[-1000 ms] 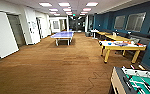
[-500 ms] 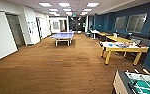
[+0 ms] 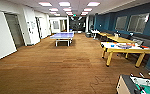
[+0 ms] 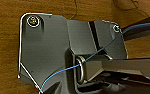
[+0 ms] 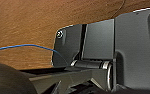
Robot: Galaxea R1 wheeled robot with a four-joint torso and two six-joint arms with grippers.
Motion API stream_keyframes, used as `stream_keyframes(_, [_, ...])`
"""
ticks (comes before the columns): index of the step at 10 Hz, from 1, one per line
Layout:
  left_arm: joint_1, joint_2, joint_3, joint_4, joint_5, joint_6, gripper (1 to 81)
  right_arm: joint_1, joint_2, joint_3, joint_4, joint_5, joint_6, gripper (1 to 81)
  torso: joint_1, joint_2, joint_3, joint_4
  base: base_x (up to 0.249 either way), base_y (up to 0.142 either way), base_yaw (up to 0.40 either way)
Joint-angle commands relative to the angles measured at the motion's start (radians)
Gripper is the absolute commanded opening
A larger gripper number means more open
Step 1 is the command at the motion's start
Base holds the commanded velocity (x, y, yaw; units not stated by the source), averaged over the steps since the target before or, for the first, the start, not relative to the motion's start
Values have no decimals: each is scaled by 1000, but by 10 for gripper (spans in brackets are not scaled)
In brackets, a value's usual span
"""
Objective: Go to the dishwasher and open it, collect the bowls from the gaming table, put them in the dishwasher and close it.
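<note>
1. I see the gaming table [image 3: 126, 48] to the right at mid-distance — cream surface, yellow wood legs.
2. Bowls [image 3: 112, 45] on it: small blue and orange spots, too blurred to count.
3. Blue ping-pong table [image 3: 63, 36] far ahead, centre; foosball table [image 3: 138, 86] near right.
4. Wood floor [image 4: 6, 30] under both wrists.
5. Pincers, left and right — I cannot tell how they stand.

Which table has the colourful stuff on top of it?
The gaming table with the pale top and yellow legs, on the right. The blue ping-pong table farther back looks bare, and the foosball table has a green field.
</note>
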Motion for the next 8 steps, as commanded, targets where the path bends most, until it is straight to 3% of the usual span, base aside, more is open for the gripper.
stream_keyframes(1, [-30,15,9,9,39,1,811,52,7,-3,-17,-27,1,811,0,0,0,0,191,0,0])
stream_keyframes(8, [-29,23,-5,2,39,1,811,49,20,-33,-14,-34,0,811,0,0,0,0,196,0,0])
